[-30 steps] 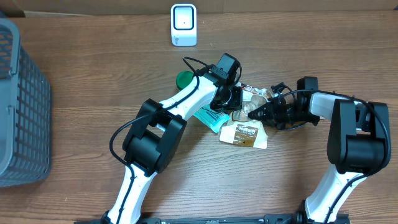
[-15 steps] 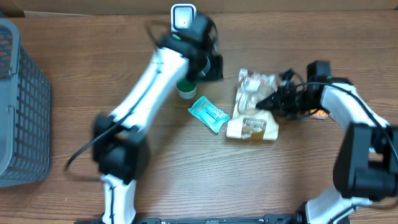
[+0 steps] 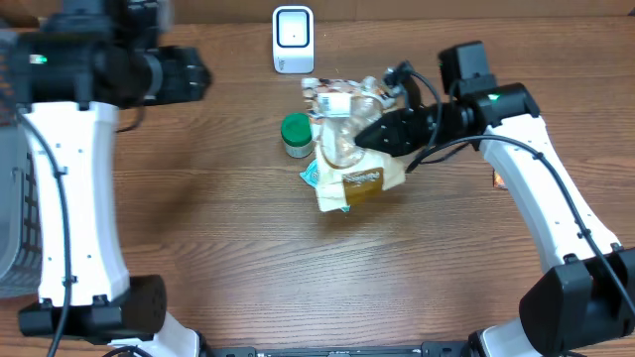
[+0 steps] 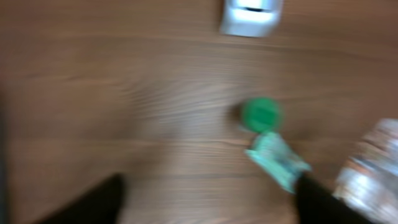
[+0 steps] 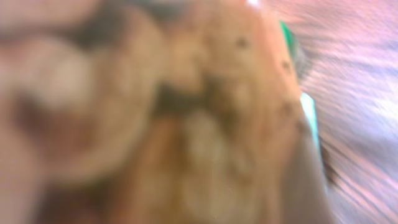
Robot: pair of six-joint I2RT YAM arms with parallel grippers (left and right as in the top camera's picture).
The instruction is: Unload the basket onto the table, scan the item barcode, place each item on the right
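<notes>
Right pincer (image 3: 382, 134) is clamped on the bag (image 3: 347, 149), held mid-frame below the scanner (image 3: 293, 40); left pincer (image 3: 195, 75) is spread, empty. Presentation seems underway; the barcode must next be faced toward the scanner.

Even light; heavy motion blur, wrist views

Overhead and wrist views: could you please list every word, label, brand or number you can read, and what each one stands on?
No text can be read in any view.
Clear snack bag: a white label and a brown label, print too small.
Teal packet: print blurred.
White scanner: no legible marking.
Right wrist view: entirely blurred.
</notes>
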